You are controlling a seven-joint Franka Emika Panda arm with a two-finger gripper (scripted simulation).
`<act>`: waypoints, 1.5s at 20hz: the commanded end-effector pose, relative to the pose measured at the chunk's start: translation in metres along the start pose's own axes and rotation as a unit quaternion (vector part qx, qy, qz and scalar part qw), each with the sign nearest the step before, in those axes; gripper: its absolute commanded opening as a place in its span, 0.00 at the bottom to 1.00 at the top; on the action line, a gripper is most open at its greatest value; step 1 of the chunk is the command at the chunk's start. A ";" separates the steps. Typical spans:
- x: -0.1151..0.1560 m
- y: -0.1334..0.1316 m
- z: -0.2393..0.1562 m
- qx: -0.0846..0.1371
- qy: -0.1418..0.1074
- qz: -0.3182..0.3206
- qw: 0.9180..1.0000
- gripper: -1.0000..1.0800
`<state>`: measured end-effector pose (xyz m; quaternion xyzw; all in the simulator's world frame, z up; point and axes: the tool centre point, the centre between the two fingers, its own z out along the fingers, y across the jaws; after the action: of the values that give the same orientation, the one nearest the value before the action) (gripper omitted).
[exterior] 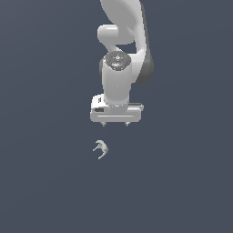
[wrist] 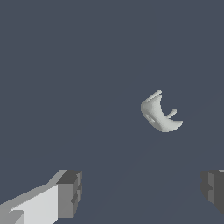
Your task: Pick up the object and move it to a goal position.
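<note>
The object (exterior: pixel 101 149) is a tiny pale grey-white curved, hook-like piece lying on the dark grey floor, just below the arm in the exterior view. It also shows in the wrist view (wrist: pixel 158 113), apart from the fingers. My gripper (exterior: pixel 115 123) hangs from the white arm, above and slightly toward the exterior view's right of the object, not touching it. Its jaws stand wide apart and hold nothing. In the wrist view one fingertip (wrist: pixel 70 192) and the other show at the frame's edge, with the gripper (wrist: pixel 142 190) empty.
Flat dark grey floor (exterior: pixel 45 182) all around. The white arm (exterior: pixel 119 68) rises out of the exterior view's top.
</note>
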<state>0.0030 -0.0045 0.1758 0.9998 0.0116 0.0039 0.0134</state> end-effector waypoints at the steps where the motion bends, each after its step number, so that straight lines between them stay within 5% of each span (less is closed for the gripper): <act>1: 0.000 0.000 0.000 0.000 0.000 0.000 1.000 0.96; 18: 0.001 0.002 -0.008 0.002 0.003 -0.013 1.000 0.96; 30: 0.015 0.018 0.011 0.002 0.001 -0.085 0.996 0.96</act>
<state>0.0163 -0.0192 0.1686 0.9964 0.0839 0.0044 0.0119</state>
